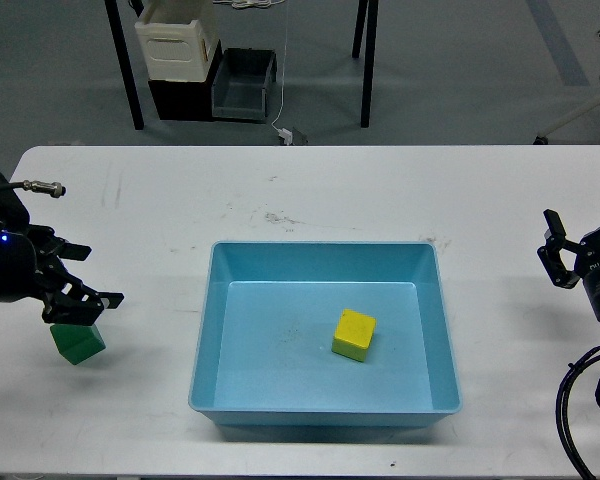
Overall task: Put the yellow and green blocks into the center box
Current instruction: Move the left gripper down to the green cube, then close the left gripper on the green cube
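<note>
The yellow block (354,333) lies inside the light-blue center box (208,300), right of its middle. The dark green block (78,344) sits on the white table left of the box, tilted, its top edge hidden under my left gripper (92,274). That gripper's two fingers are spread, and the block shows just below the lower finger, not between them. My right gripper (550,250) is open and empty at the table's right edge, well away from the box.
The white table (310,190) runs across the whole view. Beyond its far edge, on the floor, stand a cream-white tub (177,38) and a small grey bin (244,84) between black table legs. A cable hangs by my right arm.
</note>
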